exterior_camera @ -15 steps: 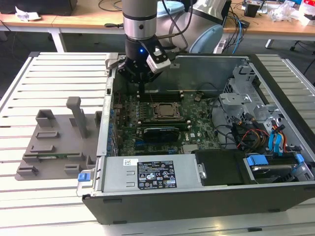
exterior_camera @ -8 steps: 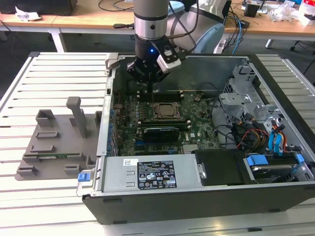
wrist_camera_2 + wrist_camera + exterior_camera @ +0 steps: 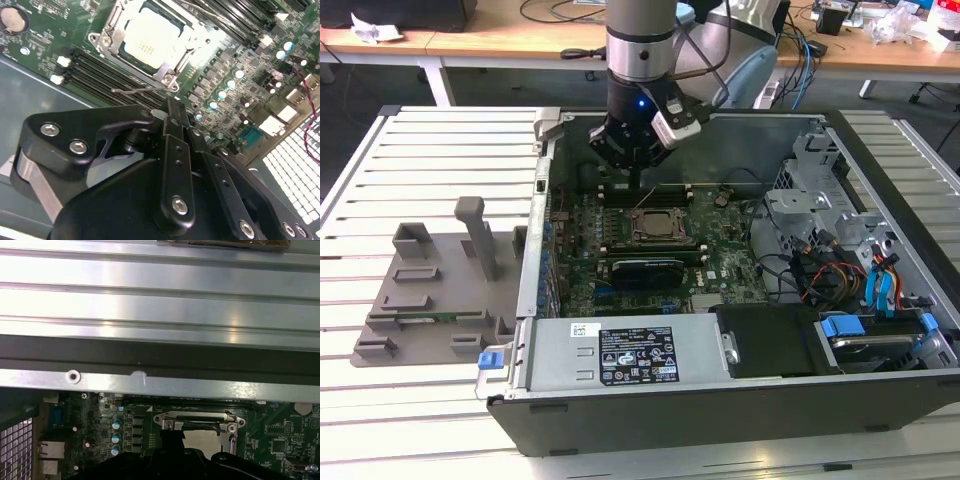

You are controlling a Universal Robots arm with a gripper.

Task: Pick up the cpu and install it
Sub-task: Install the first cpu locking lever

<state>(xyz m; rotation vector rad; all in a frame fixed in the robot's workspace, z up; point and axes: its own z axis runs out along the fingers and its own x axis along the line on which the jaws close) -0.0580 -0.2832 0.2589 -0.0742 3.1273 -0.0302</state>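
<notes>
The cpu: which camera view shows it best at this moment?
The second wrist view: the cpu lies in its socket, pale top unobstructed. In the exterior view it is small beneath the gripper. In the first wrist view, black gripper parts cover part of it.

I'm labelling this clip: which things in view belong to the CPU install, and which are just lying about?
Job:
cpu, lying in the socket
pincer, above the motherboard

Lying about:
grey fixture plate
power supply
drive cables
</notes>
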